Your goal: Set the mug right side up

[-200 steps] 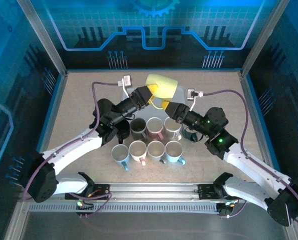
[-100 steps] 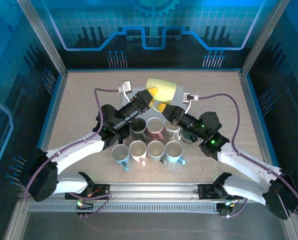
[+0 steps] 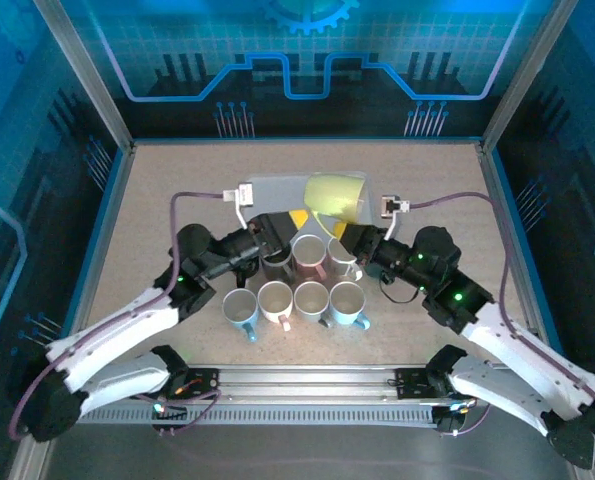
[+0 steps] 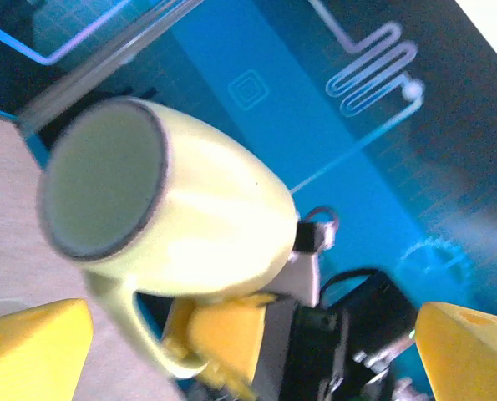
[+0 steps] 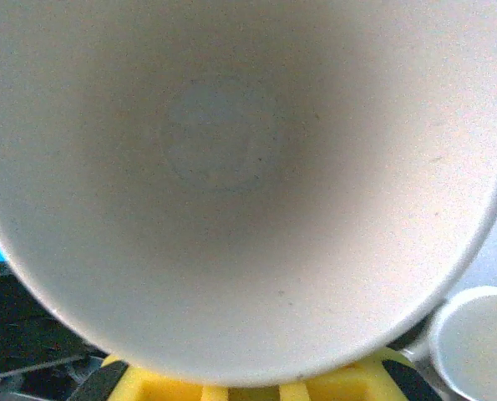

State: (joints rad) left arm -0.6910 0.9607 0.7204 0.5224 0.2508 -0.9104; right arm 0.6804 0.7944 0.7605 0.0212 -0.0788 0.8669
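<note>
Right pincer (image 3: 342, 233) gripped the yellow mug (image 3: 335, 193) by its handle, mouth tipped toward that arm; left pincer (image 3: 289, 224) hung wide open just beside it.

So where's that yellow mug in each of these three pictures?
Top external: yellow mug at centre, behind the rows of mugs.
Left wrist: left of centre, base facing the camera.
Right wrist: close up, looking into its pale inside.
Shared landmark: the right gripper clamped on it.
</note>
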